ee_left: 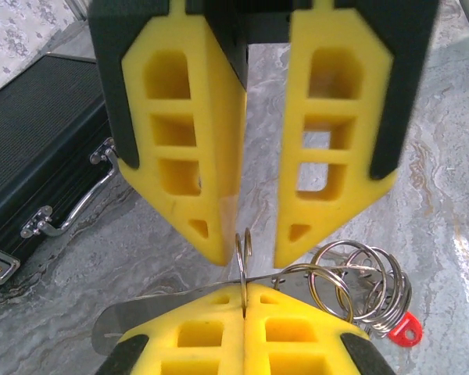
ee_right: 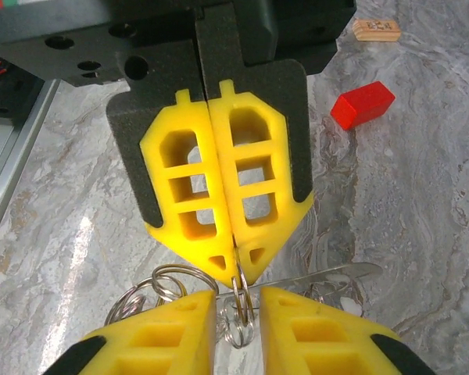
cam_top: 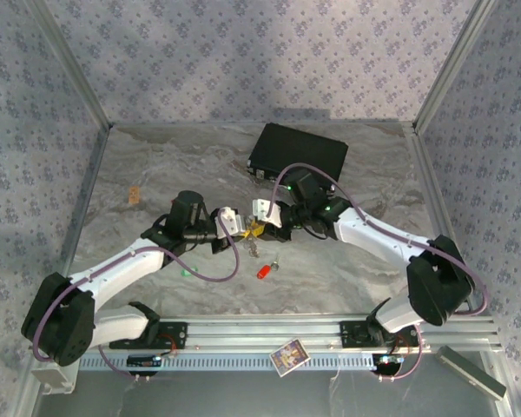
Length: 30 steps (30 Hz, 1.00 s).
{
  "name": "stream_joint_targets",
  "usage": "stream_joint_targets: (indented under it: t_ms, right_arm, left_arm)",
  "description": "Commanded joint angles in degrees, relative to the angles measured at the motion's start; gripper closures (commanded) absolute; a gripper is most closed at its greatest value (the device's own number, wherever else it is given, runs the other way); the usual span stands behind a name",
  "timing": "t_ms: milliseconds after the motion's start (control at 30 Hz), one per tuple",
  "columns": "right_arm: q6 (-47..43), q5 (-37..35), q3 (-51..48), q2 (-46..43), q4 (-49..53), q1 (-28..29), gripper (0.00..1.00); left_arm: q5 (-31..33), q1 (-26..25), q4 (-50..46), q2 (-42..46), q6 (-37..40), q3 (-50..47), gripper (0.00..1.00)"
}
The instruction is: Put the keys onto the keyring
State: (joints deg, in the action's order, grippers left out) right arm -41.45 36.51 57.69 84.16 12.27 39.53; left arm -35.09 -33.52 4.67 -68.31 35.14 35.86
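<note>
While L gripper (ee_right: 234, 272) clamps keyring (ee_left: 242, 273), R gripper (ee_left: 251, 251) jaws apart astride it (table (cam_top: 156, 165) edges well clear).

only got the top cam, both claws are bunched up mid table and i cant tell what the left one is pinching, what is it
Observer: The left claw is shut on a thin silvery metal ring, held edge-on.
Operator: is the right claw on it too
Observer: No. The right claw has its yellow fingers apart, one on each side of that ring, not closed on it.
Operator: wheres the red key
Observer: A small red plastic key head sits on the table below, in front of the claws.
</note>
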Motion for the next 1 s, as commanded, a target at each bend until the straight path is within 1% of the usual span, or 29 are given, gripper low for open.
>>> stream_joint_targets:
  t_ms: [0,167,233,333,467,733,767,833,867,933,967]
  right_arm:
    - [-0.79,-0.57,2.07,0.58,0.94,0.41,0.85]
    - [-1.32,-0.1,2.35,0.62,2.26,0.32,1.0]
    - [-1.4,0.3,2.34,0.62,2.4,0.37,1.0]
    - [-0.72,1.44,2.16,0.57,1.6,0.37,1.0]
    - [0.11,2.84,1.94,0.6,0.39,0.46,1.0]
    - [0.58,3.39,1.91,1.03,-0.01,0.54,1.0]
    - [0.59,3.32,1.83,1.01,-0.11,0.55,1.0]
    - [0.65,2.92,1.67,1.01,-0.35,0.55,1.0]
    - [1.06,2.4,1.51,0.78,-0.74,0.44,0.98]
    - [2.93,2.2,0.33,-0.37,-2.59,-0.48,0.78]
    - [4.6,2.54,-0.81,-1.65,-3.97,-1.35,0.73]
  left_arm:
    - [-1.67,-0.39,-0.22,0.26,1.24,2.81,1.0]
    - [-0.28,-0.39,-1.14,0.21,1.36,3.08,0.99]
    - [0.6,-0.32,-0.55,0.29,0.57,3.0,0.94]
    - [-0.01,-0.39,1.3,0.29,-0.72,2.47,0.88]
    - [-0.33,-0.37,2.55,-0.19,-1.56,2.13,0.85]
    - [-1.11,-0.4,4.07,-0.06,-2.46,1.96,0.85]
    - [-1.4,-0.36,4.2,-0.06,-2.46,2.02,0.86]
    - [-1.64,-0.38,4.38,0.08,-2.47,1.93,0.91]
    - [-1.54,-0.34,4.32,0.16,-2.37,1.94,0.94]
    - [-0.81,-0.33,4.15,0.44,-2.14,1.95,0.99]
    - [-0.25,-0.37,3.83,0.75,-1.94,1.9,1.0]
